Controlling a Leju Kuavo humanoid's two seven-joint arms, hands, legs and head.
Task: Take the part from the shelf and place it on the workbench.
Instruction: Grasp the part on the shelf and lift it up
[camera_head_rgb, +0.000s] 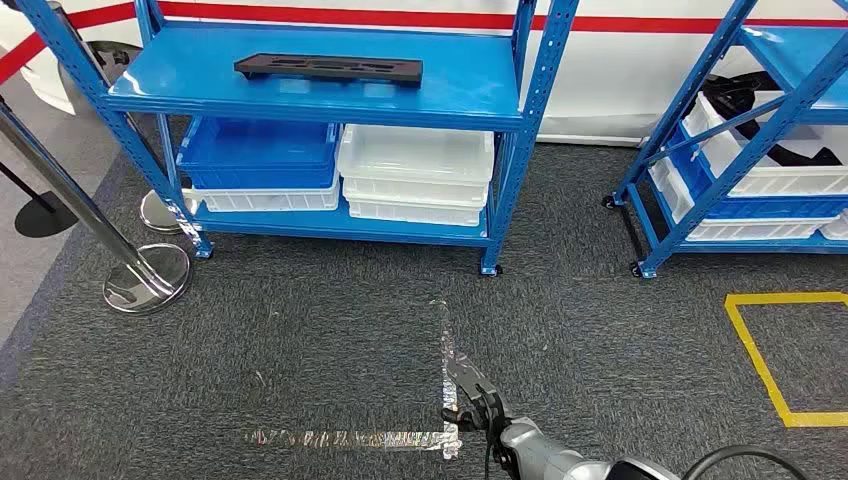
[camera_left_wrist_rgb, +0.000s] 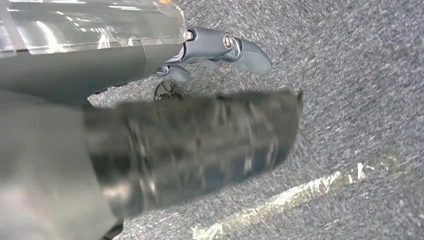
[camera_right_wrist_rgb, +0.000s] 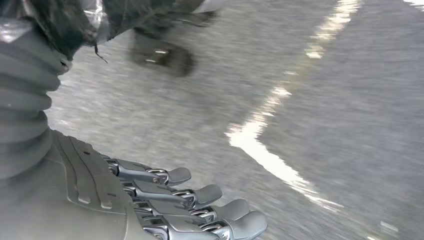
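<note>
On the top level of the blue shelf (camera_head_rgb: 470, 95) the long black part (camera_head_rgb: 328, 68) lies flat, well away from both hands. The right hand (camera_right_wrist_rgb: 165, 200) hangs over the grey carpet (camera_head_rgb: 320, 340), its fingers (camera_right_wrist_rgb: 200, 194) apart and holding nothing. Whether the left hand (camera_left_wrist_rgb: 220, 47) has its fingers spread, I cannot tell.

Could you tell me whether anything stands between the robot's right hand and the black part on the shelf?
Nothing visible does. The black part lies alone on the top shelf, open at the front, with bare carpet between it and the right hand.
</note>
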